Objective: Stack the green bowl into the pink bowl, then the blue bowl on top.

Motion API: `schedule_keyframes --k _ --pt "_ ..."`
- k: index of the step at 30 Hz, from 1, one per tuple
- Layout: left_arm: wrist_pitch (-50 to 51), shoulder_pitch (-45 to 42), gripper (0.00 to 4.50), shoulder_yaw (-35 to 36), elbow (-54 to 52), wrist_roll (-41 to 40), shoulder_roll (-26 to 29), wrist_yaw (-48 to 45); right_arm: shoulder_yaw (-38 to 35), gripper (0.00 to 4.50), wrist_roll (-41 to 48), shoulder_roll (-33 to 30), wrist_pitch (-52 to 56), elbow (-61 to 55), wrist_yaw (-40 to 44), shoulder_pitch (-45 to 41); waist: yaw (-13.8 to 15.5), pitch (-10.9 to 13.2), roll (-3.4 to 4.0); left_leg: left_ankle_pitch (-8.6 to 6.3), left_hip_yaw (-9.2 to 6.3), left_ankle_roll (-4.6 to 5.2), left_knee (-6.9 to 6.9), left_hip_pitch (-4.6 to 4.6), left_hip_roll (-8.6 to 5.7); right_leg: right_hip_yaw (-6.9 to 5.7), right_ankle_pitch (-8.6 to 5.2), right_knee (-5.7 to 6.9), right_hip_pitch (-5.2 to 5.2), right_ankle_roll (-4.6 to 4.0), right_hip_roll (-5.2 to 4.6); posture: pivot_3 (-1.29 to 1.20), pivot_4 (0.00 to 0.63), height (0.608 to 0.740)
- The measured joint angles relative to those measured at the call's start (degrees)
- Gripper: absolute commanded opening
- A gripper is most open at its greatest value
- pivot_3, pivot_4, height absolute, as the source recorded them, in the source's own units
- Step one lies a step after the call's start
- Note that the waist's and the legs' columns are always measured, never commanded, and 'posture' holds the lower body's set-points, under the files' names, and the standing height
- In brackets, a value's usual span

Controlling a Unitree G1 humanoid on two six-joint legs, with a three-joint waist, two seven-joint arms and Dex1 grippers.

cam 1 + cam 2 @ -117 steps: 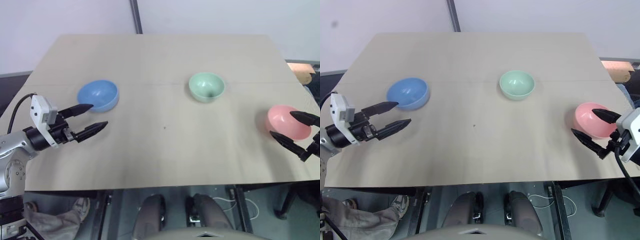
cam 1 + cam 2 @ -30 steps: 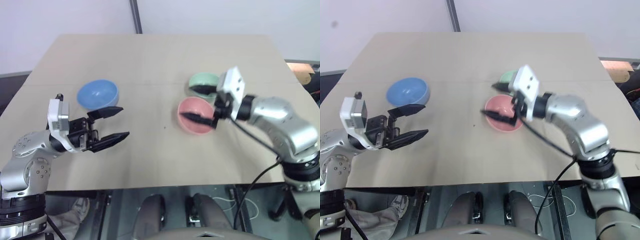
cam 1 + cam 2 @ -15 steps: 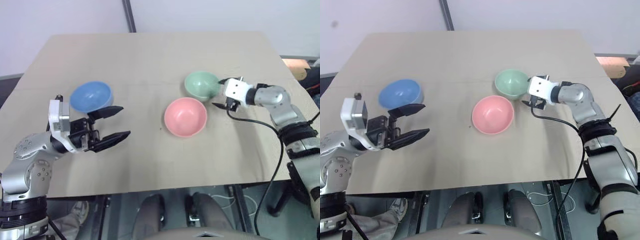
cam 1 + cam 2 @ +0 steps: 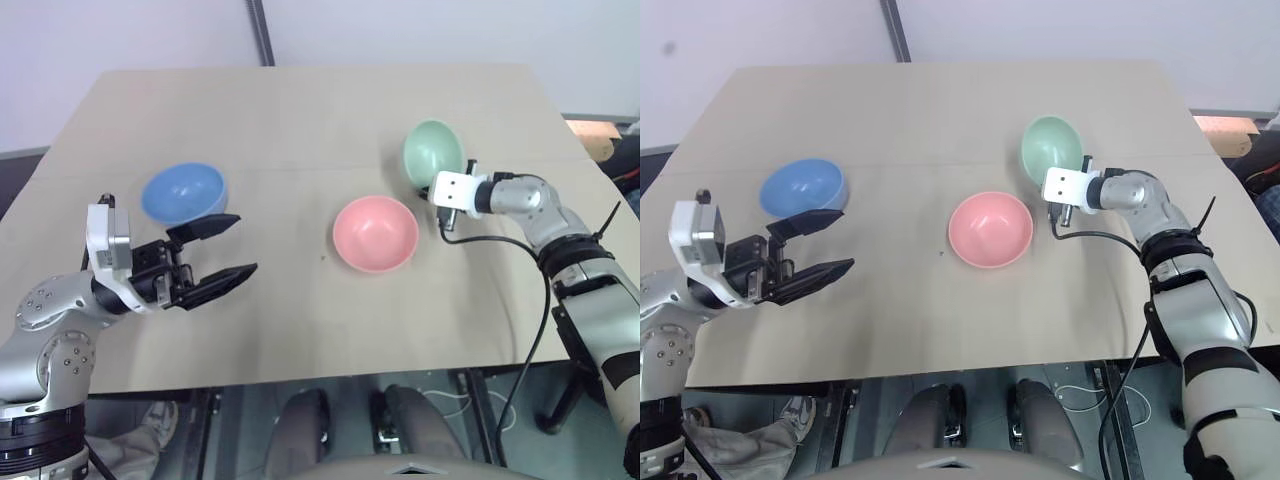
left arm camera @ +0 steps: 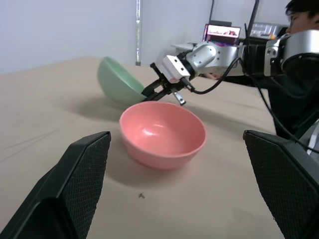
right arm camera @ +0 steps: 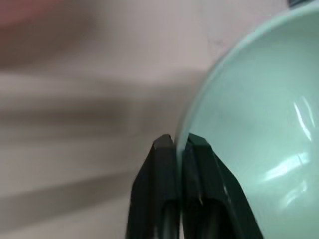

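Note:
The green bowl [image 4: 432, 150] stands tipped up on its edge at the right of the table, its hollow facing right. My right gripper [image 6: 178, 142] is shut on its near rim, one finger inside and one outside. Just left of it the pink bowl [image 4: 375, 232] sits upright on the table's middle, with nothing in it. The blue bowl [image 4: 183, 193] rests upright at the left. My left gripper [image 4: 246, 243] hangs open just in front of and to the right of the blue bowl, touching nothing; its view looks across at the pink bowl [image 5: 162, 133] and the tilted green bowl [image 5: 117, 82].
The tan table [image 4: 300, 110] ends close in front of both arms. A cardboard box [image 4: 600, 140] lies past its right edge. A person [image 5: 304, 12] and a lit screen [image 5: 222, 32] are beyond the table's right side.
My right gripper has left the pink bowl at the table's middle, shut on the green bowl's rim and tipped that bowl up on edge. The left gripper stays put.

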Motion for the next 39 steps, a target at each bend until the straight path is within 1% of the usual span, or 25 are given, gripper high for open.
schedule_keyframes --k 3,6,9,10,11,12,13,15,16,17,18,21,22,23,24,27,29,32,34,36,39 --pt "0.0 -1.5 4.50 0.0 0.1 -1.0 -0.6 0.0 -0.9 0.07 1.2 -1.1 0.2 -2.7 1.4 0.3 0.0 0.0 0.01 0.00 0.00 0.00 0.00 -0.01 0.00 0.00 0.00 0.00 0.00 0.00 0.00 0.00 0.150 0.740" --pt "0.1 -3.8 4.50 -0.1 0.7 -2.2 -1.8 0.3 -5.1 0.07 7.4 -2.4 4.2 -13.2 5.7 3.2 0.1 0.0 0.01 0.00 0.00 0.00 -0.01 -0.01 0.00 0.00 0.00 -0.01 0.01 0.01 0.00 0.00 0.150 0.740" --pt "-0.1 -5.4 4.50 -0.2 3.0 -2.1 -2.9 1.0 -9.5 0.07 17.4 -5.4 15.9 -32.4 11.5 10.3 0.3 0.0 0.02 0.00 -0.06 0.00 -0.07 -0.03 0.02 -0.04 0.00 -0.04 0.01 0.01 -0.01 0.00 0.150 0.740" --pt "-0.2 -5.9 4.50 -0.1 3.8 -2.1 -3.3 1.3 -10.7 0.07 21.0 -7.1 20.7 -40.0 13.0 13.6 0.6 0.0 0.03 -0.01 -0.12 0.00 -0.09 -0.07 0.02 -0.10 0.00 -0.08 0.01 0.01 -0.02 0.00 0.150 0.740" --pt "-0.5 -6.2 4.50 0.1 5.3 -1.9 -3.5 1.6 -11.9 0.07 25.9 -9.9 27.3 -50.6 15.1 18.4 1.0 0.0 0.04 -0.02 -0.15 -0.01 -0.10 -0.07 0.02 -0.11 -0.01 -0.11 0.01 0.02 -0.02 0.00 0.150 0.740" --pt "-0.6 -6.4 4.50 0.3 6.2 -1.8 -3.6 2.0 -12.3 0.07 28.5 -11.1 31.1 -56.1 16.2 20.5 1.2 0.0 0.04 -0.02 -0.14 -0.01 -0.12 -0.07 0.02 -0.12 -0.01 -0.12 0.01 0.02 -0.02 0.00 0.150 0.740" --pt "-1.0 -7.0 4.50 0.1 7.7 -1.2 -4.0 2.4 -13.0 0.07 32.8 -13.0 37.7 -65.7 17.3 24.3 1.2 0.0 0.05 -0.03 -0.11 0.00 -0.09 -0.06 0.03 -0.11 -0.01 -0.12 0.01 0.03 -0.03 0.00 0.150 0.740" --pt "-1.5 -7.7 4.50 -0.1 8.7 -0.6 -4.4 2.6 -13.1 0.84 35.4 -14.5 42.5 -72.6 17.7 26.9 1.2 0.0 0.04 -0.05 -0.10 0.04 -0.05 -0.01 0.03 -0.11 -0.02 -0.07 0.04 0.07 -0.03 0.00 0.150 0.740" --pt "-1.8 -8.6 4.50 -0.2 9.7 0.3 -4.4 3.0 -13.0 1.03 35.9 -15.3 45.4 -76.6 17.4 28.7 1.3 0.0 0.03 -0.15 -0.11 0.22 -0.03 0.03 0.03 -0.12 -0.08 -0.06 0.09 0.18 -0.03 0.00 0.150 0.740" --pt "-2.2 -9.2 4.50 -0.1 10.5 0.9 -4.4 3.5 -12.4 1.41 35.8 -15.5 47.0 -79.1 17.3 29.8 1.3 0.0 0.01 -0.15 -0.12 0.23 -0.02 0.09 0.03 -0.13 -0.11 -0.06 0.13 0.23 -0.02 0.00 0.150 0.740" --pt "-2.7 -10.2 4.50 -0.2 11.7 2.0 -4.5 4.1 -10.9 1.93 35.1 -15.3 48.3 -80.4 16.7 30.6 1.3 0.0 0.01 -0.15 -0.12 0.23 0.03 0.13 0.03 -0.13 -0.13 -0.03 0.17 0.25 -0.02 0.00 0.150 0.740" --pt "-2.9 -11.6 4.50 -1.6 12.4 4.3 -4.5 5.5 -8.4 3.32 31.5 -13.6 48.9 -79.0 14.4 30.9 1.3 0.0 0.01 -0.13 -0.08 0.25 0.18 0.16 0.03 -0.12 -0.09 0.07 0.20 0.30 -0.03 0.00 0.150 0.740" --pt "-2.9 -11.8 4.50 -2.1 12.4 4.9 -4.5 6.0 -8.3 3.87 30.1 -13.3 48.7 -78.3 13.4 30.9 1.4 0.0 0.01 -0.12 -0.07 0.26 0.20 0.15 0.03 -0.12 -0.07 0.07 0.20 0.31 -0.04 0.00 0.150 0.740" --pt "-2.8 -11.8 4.50 -2.5 12.6 6.0 -4.4 7.0 -8.5 4.34 28.3 -12.6 48.5 -77.3 11.3 30.8 1.4 0.0 0.00 -0.11 -0.07 0.26 0.21 0.14 0.03 -0.12 -0.06 0.06 0.20 0.31 -0.04 0.00 0.150 0.740" --pt "-2.8 -11.8 4.50 -2.5 12.6 6.6 -4.4 7.6 -8.8 4.46 27.6 -12.4 48.4 -76.9 10.3 30.8 1.4 0.0 0.00 -0.11 -0.07 0.26 0.21 0.10 0.03 -0.12 -0.06 0.05 0.18 0.31 -0.03 0.00 0.150 0.740" --pt "-3.7 -12.0 4.50 -3.4 12.5 12.0 -3.8 12.5 -12.1 4.46 29.0 -10.6 50.8 -77.4 7.2 30.7 1.4 0.0 0.00 0.01 -0.08 0.03 0.12 0.05 0.02 -0.11 0.02 0.01 0.13 0.17 -0.03 0.00 0.150 0.740" --pt "-4.4 -12.0 4.50 -4.5 12.3 17.3 -2.9 17.1 -16.2 4.46 32.8 -9.9 54.0 -79.9 5.9 30.7 1.5 0.0 0.00 0.01 -0.09 0.02 0.03 0.00 0.02 -0.12 0.06 -0.05 0.09 0.10 -0.03 0.00 0.150 0.740" --pt "-3.5 -11.9 4.50 -5.4 11.1 24.8 -0.7 24.2 -22.2 4.46 40.9 -9.2 59.7 -86.0 4.7 32.5 1.5 0.0 -0.02 0.00 -0.13 0.02 -0.07 -0.06 0.02 -0.12 0.06 -0.15 0.07 0.09 -0.03 0.00 0.150 0.740" --pt "1.6 -12.1 4.50 -6.4 9.4 30.1 2.8 30.4 -25.8 4.46 46.6 -9.3 63.6 -90.3 3.8 35.3 1.5 0.0 -0.02 -0.02 -0.14 0.04 -0.10 -0.08 0.02 -0.13 0.06 -0.19 0.06 0.10 -0.04 0.00 0.150 0.740" --pt "6.5 -13.3 4.50 -7.7 8.4 33.7 5.2 33.9 -27.7 4.46 49.4 -9.4 65.6 -92.7 3.0 37.2 1.5 0.0 -0.03 -0.09 -0.11 0.17 -0.08 -0.06 0.00 -0.12 0.01 -0.15 0.06 0.19 -0.08 0.00 0.150 0.740" --pt "11.5 -15.1 4.50 -14.2 6.5 39.5 9.9 34.8 -28.6 4.46 51.8 -9.5 66.8 -94.8 2.1 39.3 1.5 0.0 -0.05 -0.14 -0.08 0.27 -0.07 0.02 -0.02 -0.12 -0.05 -0.09 0.08 0.30 -0.11 0.00 0.150 0.740"
